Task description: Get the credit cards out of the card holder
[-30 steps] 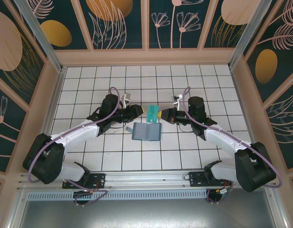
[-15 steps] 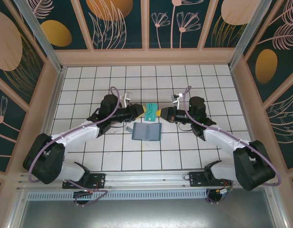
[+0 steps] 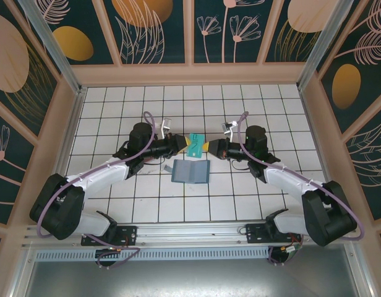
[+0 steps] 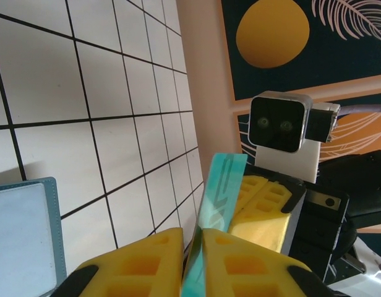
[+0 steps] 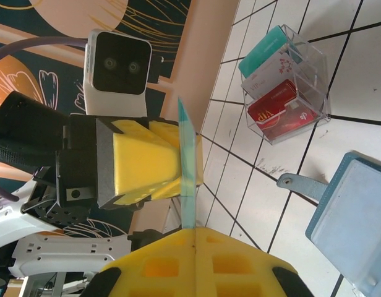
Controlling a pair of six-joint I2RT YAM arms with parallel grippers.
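Note:
A teal credit card (image 3: pixel 195 144) hangs in the air above the tiles, between both grippers. My left gripper (image 4: pixel 192 232) is closing on one end of this card (image 4: pixel 218 198). My right gripper (image 5: pixel 193 229) is shut on the other end, and the card (image 5: pixel 188 173) rises edge-on from the seam of its fingers. In the top view the left gripper (image 3: pixel 183 143) and right gripper (image 3: pixel 207 147) face each other almost tip to tip. The card holder (image 3: pixel 190 171) lies open and flat on the tiles just in front of them, blue-grey inside up.
A clear plastic box (image 5: pixel 283 86) holding red, white and teal cards stands on the tiles behind the left gripper. The card holder's strap tab (image 5: pixel 299 184) sticks out on the tile beside it. Walls enclose the table on three sides.
The left gripper's fingers are closing onto the teal card that the right gripper holds. Both grippers and the card have risen slightly.

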